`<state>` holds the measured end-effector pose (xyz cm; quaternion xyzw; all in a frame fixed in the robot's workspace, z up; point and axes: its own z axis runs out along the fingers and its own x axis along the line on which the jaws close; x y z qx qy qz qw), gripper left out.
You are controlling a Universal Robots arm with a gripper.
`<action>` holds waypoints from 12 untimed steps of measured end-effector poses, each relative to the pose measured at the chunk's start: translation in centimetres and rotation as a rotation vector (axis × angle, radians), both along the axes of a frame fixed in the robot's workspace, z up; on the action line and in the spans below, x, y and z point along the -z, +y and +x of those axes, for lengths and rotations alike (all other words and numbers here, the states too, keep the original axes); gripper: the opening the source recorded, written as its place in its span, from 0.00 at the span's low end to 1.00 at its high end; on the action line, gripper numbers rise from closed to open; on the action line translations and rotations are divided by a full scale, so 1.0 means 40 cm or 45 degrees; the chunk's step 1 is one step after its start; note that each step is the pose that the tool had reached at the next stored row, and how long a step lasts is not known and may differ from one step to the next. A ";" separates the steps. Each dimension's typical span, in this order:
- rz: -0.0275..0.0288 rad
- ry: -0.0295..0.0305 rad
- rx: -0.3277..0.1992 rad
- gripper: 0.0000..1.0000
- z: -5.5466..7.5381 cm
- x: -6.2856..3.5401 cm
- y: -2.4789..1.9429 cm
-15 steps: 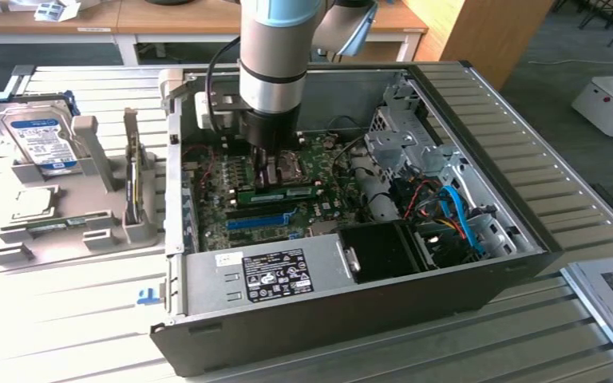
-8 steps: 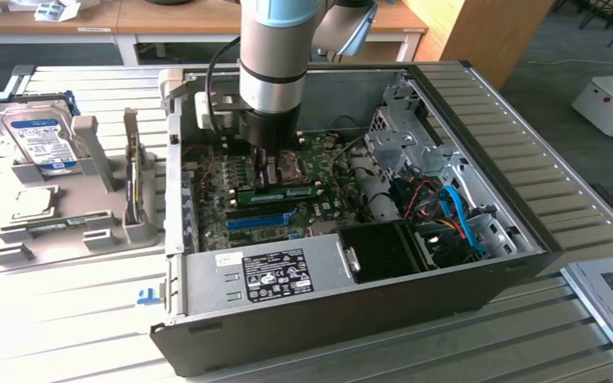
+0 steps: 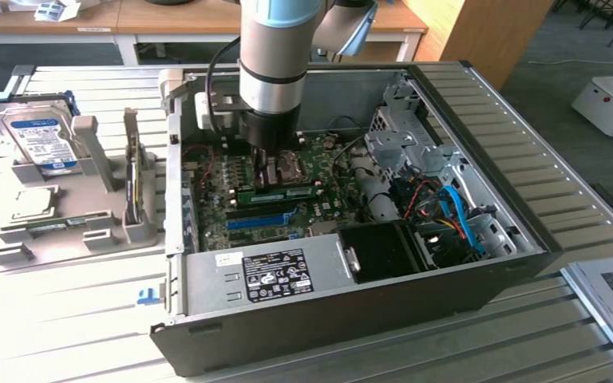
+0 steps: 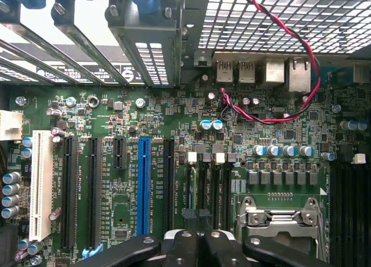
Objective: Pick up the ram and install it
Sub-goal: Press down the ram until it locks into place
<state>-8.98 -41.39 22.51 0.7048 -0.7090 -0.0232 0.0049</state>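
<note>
While the ram (image 3: 282, 193), a narrow green stick, lies along the motherboard (image 3: 245, 209) inside the open computer case (image 3: 520, 215), the end effector (image 3: 274, 166) stands directly above it with fingers drawn fully together, gripping nothing visible. A blue slot (image 3: 256, 220) runs just beside the ram. The case rests on a slatted desk (image 3: 61, 319) near a grey parts holder (image 3: 93, 227).

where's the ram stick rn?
In the exterior view, the ram lies inside the open PC case on the motherboard, directly below the gripper and just above the blue slot.
</note>
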 end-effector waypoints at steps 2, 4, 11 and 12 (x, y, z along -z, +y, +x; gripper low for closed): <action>0.0000 -0.0001 0.000 0.10 0.000 0.000 0.000; 0.0001 -0.0001 0.000 0.10 0.000 0.000 0.000; 0.0021 -0.0001 0.000 0.10 0.000 0.001 -0.002; 0.0023 -0.0001 0.000 0.10 0.000 0.001 -0.002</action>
